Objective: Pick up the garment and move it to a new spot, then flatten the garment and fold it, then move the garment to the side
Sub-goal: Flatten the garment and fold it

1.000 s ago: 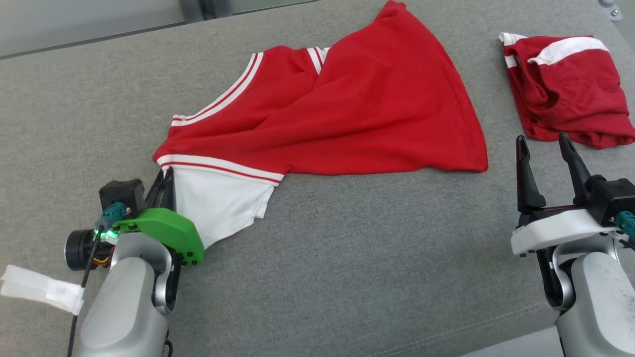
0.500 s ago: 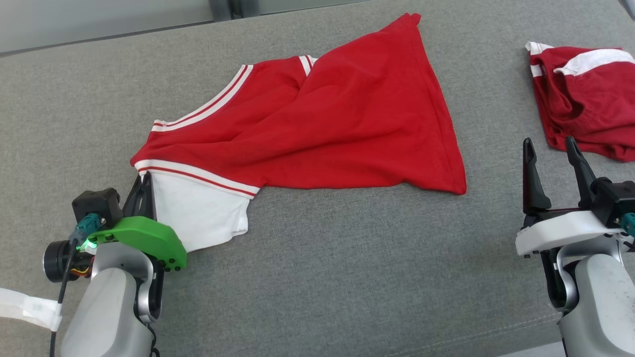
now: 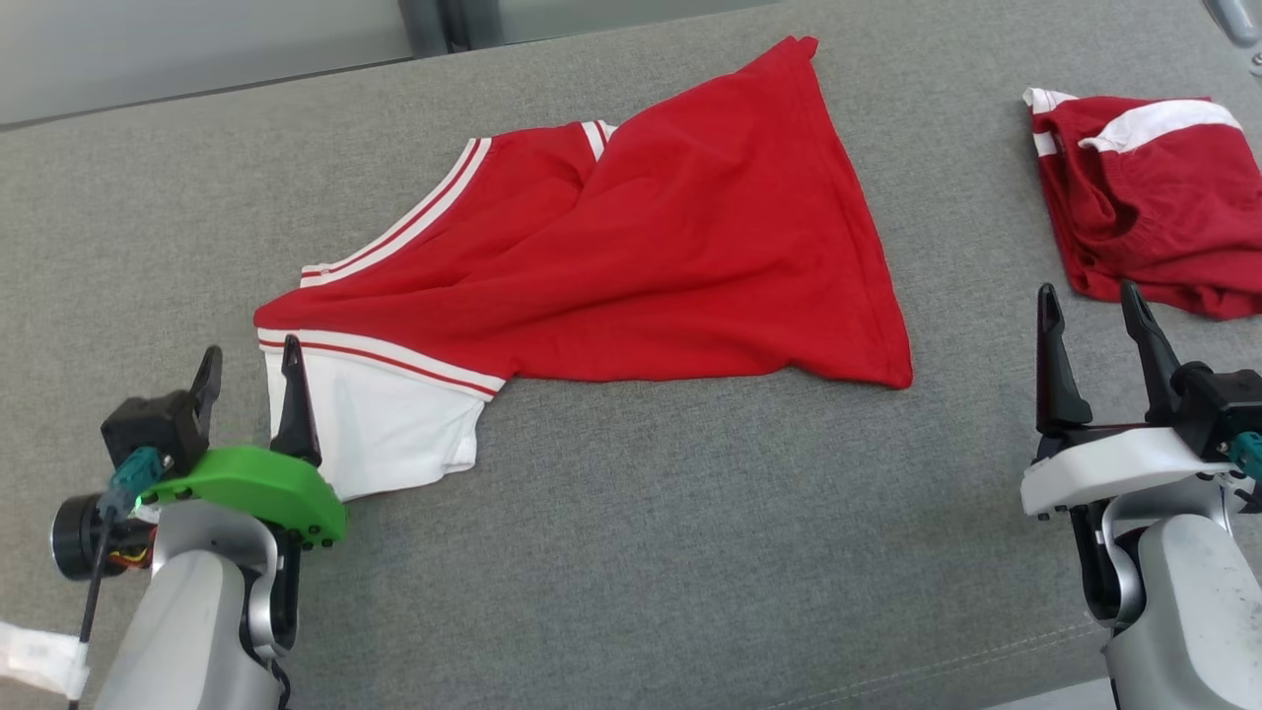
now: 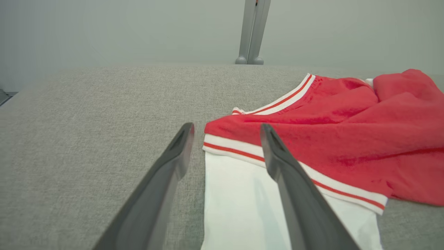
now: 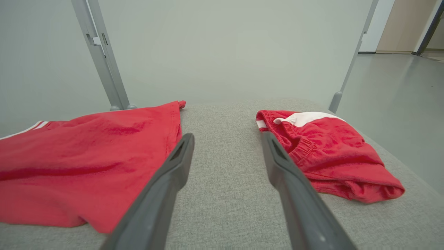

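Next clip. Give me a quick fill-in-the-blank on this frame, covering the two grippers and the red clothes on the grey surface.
1. The left gripper is ____, one finger on either side of the edge of the red jersey's sleeve.
2. That sleeve is ____ in colour.
3. The right gripper is open over the grey surface and holds ____.
4. The bunched red garment lies on the robot's ____ side of the jersey.

Missing words: open; white; nothing; right.

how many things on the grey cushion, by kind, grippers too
red shirt with white sleeve: 1
folded red garment with white stripe: 1
grippers, both open: 2 (left gripper, right gripper)
total: 4
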